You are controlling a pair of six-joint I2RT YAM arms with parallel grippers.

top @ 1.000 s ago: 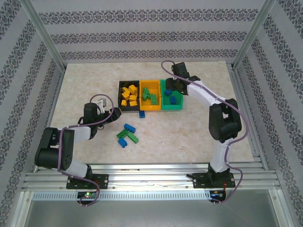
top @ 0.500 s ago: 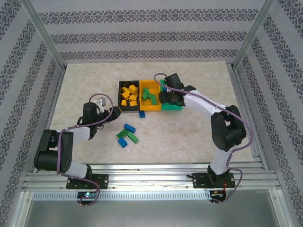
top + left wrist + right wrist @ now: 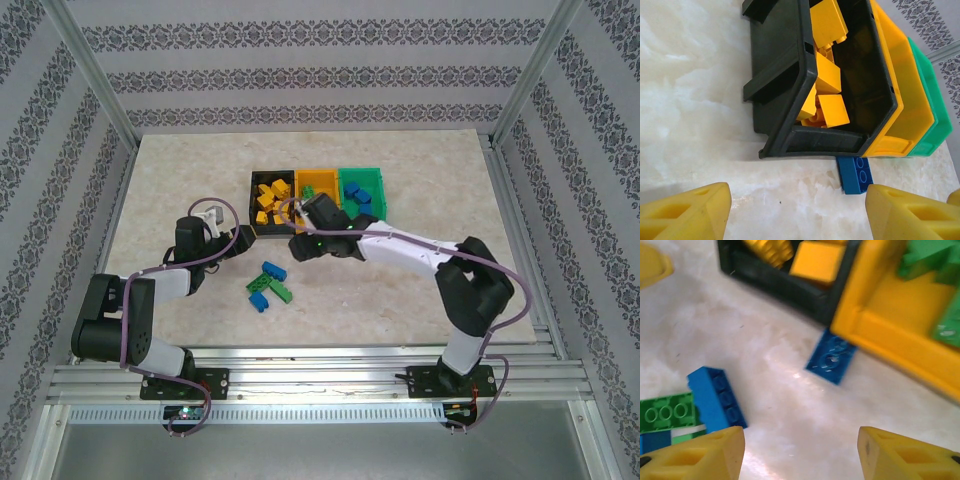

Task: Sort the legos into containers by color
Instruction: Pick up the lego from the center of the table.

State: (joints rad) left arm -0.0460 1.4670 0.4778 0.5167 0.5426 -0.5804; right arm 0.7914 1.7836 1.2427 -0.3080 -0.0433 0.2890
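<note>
The table (image 3: 180, 170) carries three bins in a row near the middle of its far edge: black bin (image 3: 254, 195), orange-yellow bin (image 3: 316, 176), green bin (image 3: 362, 172). Yellow bricks (image 3: 270, 198) lie in the black bin, green bricks (image 3: 925, 255) in the orange-yellow bin, and blue bricks (image 3: 357, 193) in the green bin. A single blue brick (image 3: 832, 361) lies on the table against the near walls where the black and orange-yellow bins meet. A loose cluster (image 3: 268, 285) of blue and green bricks lies closer to the near edge. Left gripper (image 3: 797, 207): jaws wide apart, empty, facing the black bin. Right gripper (image 3: 800, 450): jaws apart, empty, above the table between the single blue brick and the cluster.
</note>
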